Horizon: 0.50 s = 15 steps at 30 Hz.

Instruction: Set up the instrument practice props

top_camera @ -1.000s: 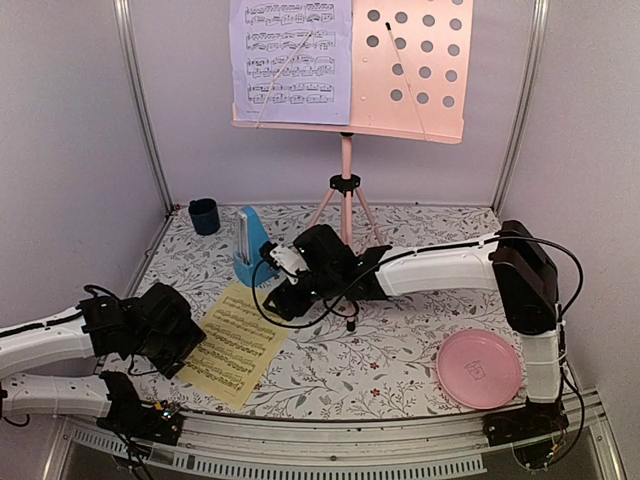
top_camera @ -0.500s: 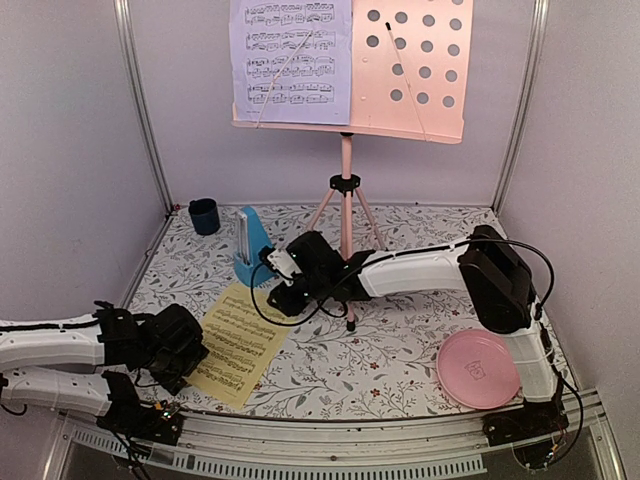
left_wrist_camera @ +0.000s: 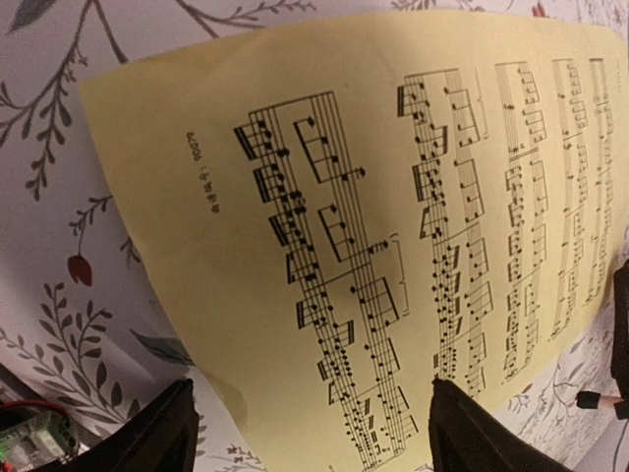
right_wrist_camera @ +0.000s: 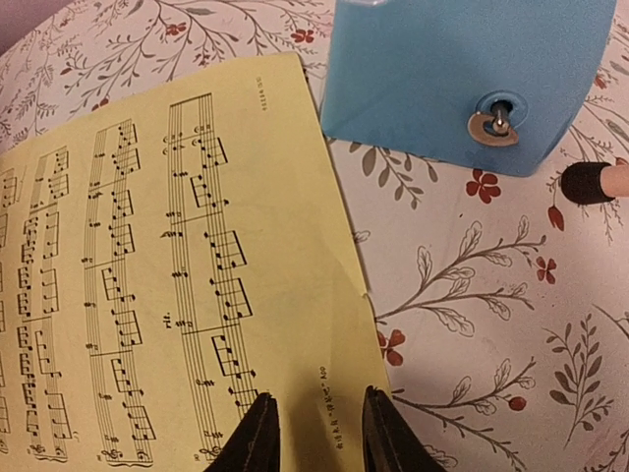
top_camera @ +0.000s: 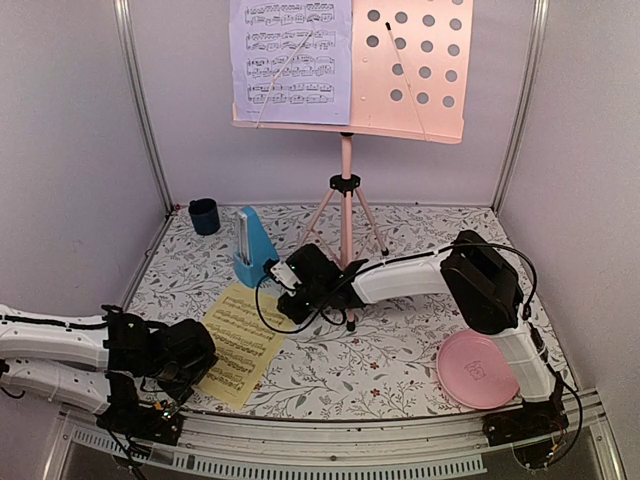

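Observation:
The pink music stand (top_camera: 345, 190) stands at the back with the lavender sheet (top_camera: 290, 60) on the left half of its perforated desk (top_camera: 415, 65). The blue metronome (top_camera: 250, 248) (right_wrist_camera: 462, 79) sits left of the stand's legs. The yellow sheet (top_camera: 240, 340) (left_wrist_camera: 324, 197) (right_wrist_camera: 147, 265) lies flat in front of it. My left gripper (top_camera: 195, 358) (left_wrist_camera: 310, 433) is wide open astride the sheet's near left edge. My right gripper (top_camera: 285, 300) (right_wrist_camera: 319, 428) hovers low over the sheet's right corner, its jaws narrow but apart, the paper showing between them.
A small dark blue cup (top_camera: 203, 215) stands at the back left. A round pink plate (top_camera: 478, 368) lies at the front right. A black-tipped foot of the stand (right_wrist_camera: 590, 182) rests just right of the metronome. Enclosure walls close in on three sides.
My right gripper slid nearer onto the yellow sheet's corner and its jaws narrowed. My left gripper moved right and down to the sheet's near edge, still wide open.

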Available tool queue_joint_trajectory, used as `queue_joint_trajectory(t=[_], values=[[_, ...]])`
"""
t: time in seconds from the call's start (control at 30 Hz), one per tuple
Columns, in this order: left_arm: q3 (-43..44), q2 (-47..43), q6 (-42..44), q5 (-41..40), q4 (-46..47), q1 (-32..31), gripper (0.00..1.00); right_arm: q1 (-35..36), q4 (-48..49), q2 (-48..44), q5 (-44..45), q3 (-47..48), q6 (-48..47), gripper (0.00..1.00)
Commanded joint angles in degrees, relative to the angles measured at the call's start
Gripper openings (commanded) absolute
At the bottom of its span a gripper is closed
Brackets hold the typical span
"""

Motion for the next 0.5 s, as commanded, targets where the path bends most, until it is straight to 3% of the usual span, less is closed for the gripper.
queue_joint_trajectory(t=[0.0,0.2,0.27,0.47], values=[[0.7,1.82,-6.18,0.31,-2.95,-2.14,0.82,-0.31,-1.21,2.86,1.93,1.29,-0.4,0.27],[-0.19,2.77,-9.28,-0.71,-2.48,-3.92,0.81,-0.44,-2.01,3.11,2.21,-0.22,-2.65,0.2],[-1.39,1.93,-9.57,-2.57,-0.91,-3.91,0.79,-0.38,-2.28,2.87,1.91,-0.8,-2.76,0.13],[-3.94,-0.72,-4.21,-10.9,7.36,-3.69,0.74,-0.41,-2.63,1.61,0.71,-3.14,-2.93,0.07]])
